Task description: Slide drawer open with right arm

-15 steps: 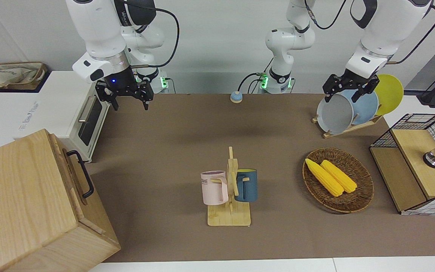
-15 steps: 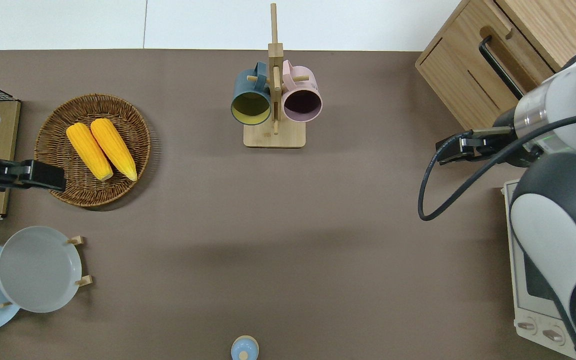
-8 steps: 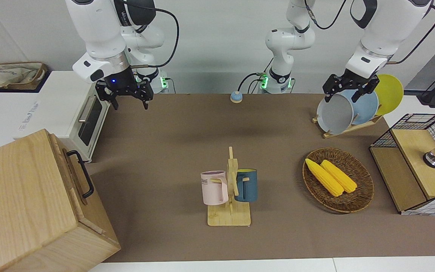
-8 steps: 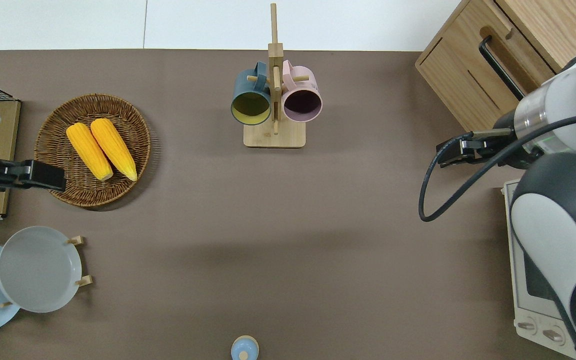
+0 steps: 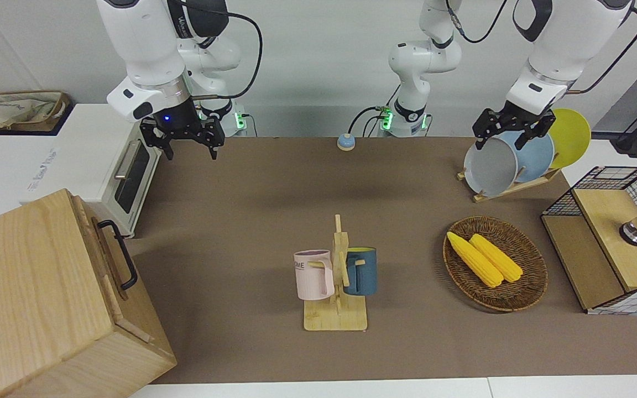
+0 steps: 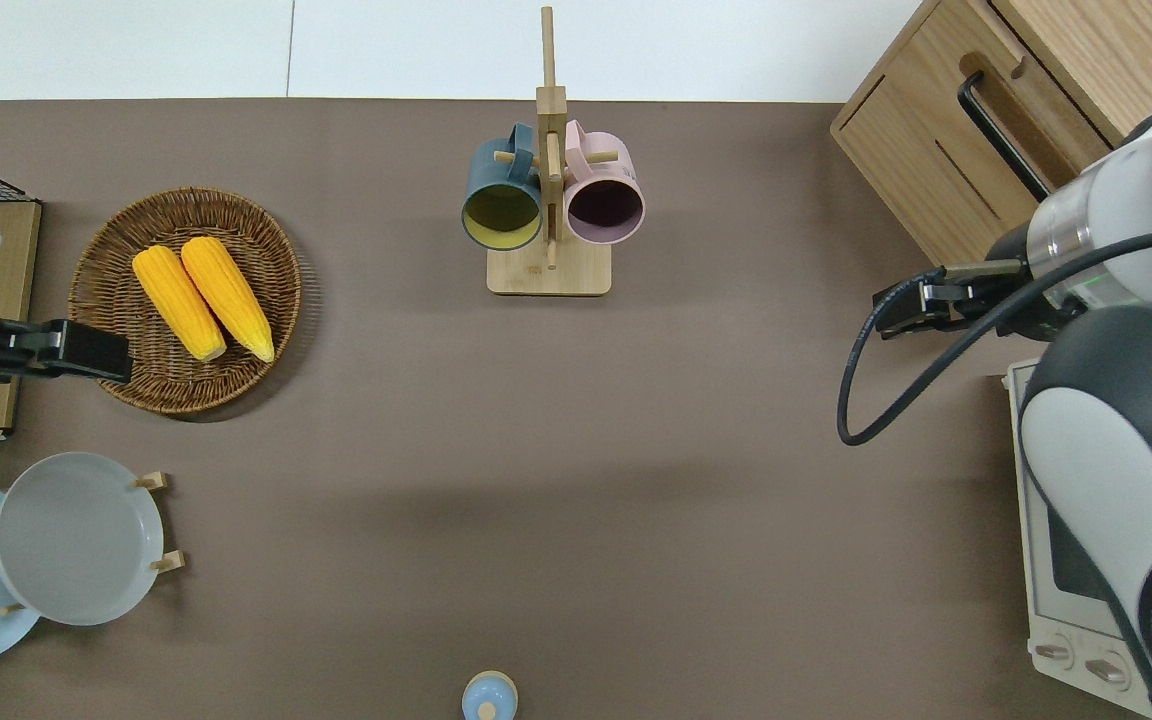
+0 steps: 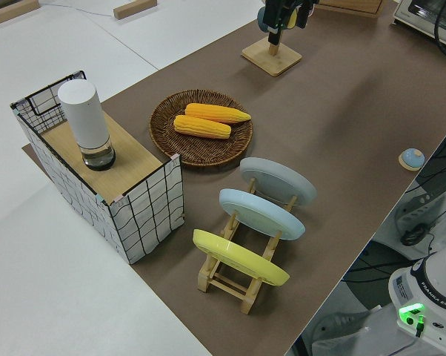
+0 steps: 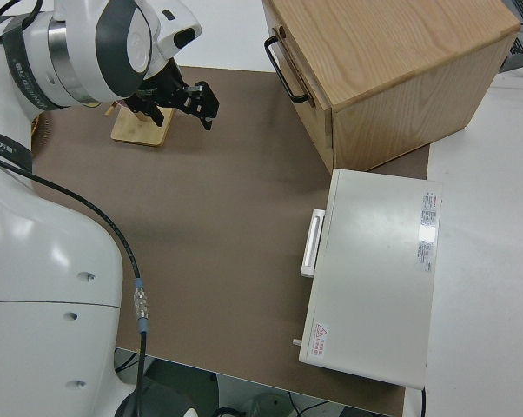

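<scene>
The drawer (image 5: pixel 109 264) is the top band of the pale wood cabinet (image 5: pixel 25 293) at the right arm's end of the table. It sits flush, with its black bar handle (image 5: pixel 121 260) facing the table's middle. The handle also shows in the overhead view (image 6: pixel 1001 135) and the right side view (image 8: pixel 283 74). My right gripper (image 5: pixel 191 155) is open and empty, up in the air. In the overhead view the right gripper (image 6: pixel 898 310) is over the brown mat, just off the cabinet's corner nearest the robots, apart from the handle. The left arm is parked, its gripper (image 5: pixel 502 142) open.
A white toaster oven (image 5: pixel 125 177) stands beside the cabinet, nearer to the robots. A mug rack (image 5: pixel 336 276) with two mugs stands mid-table. A wicker basket (image 5: pixel 528 287) of corn, a plate rack (image 5: pixel 512 157) and a wood-and-wire box (image 5: pixel 611 237) are toward the left arm's end.
My right gripper has shifted only very slightly and stays open. The drawer and the left arm have not moved.
</scene>
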